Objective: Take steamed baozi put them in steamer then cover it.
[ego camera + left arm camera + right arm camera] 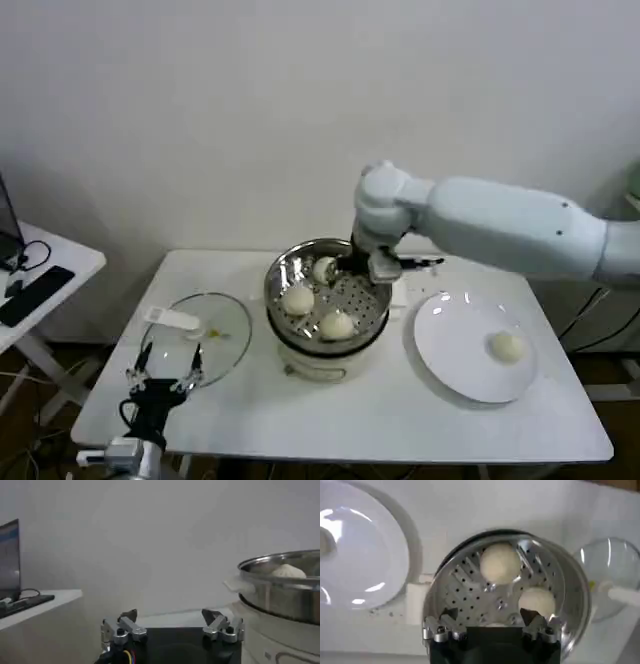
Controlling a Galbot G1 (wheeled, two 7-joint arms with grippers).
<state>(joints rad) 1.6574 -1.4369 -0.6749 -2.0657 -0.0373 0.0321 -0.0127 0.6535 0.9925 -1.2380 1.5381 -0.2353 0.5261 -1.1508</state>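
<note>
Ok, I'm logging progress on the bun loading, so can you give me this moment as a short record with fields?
buns in steamer: three baozi in the steamer
buns left: one on the white plate, right of the steamer
cover: glass lid lying flat on the table, left of the steamer, not yet on
right gripper: open and empty, over the back of the basket
left gripper: open, parked low at the table's front left, near the lid
</note>
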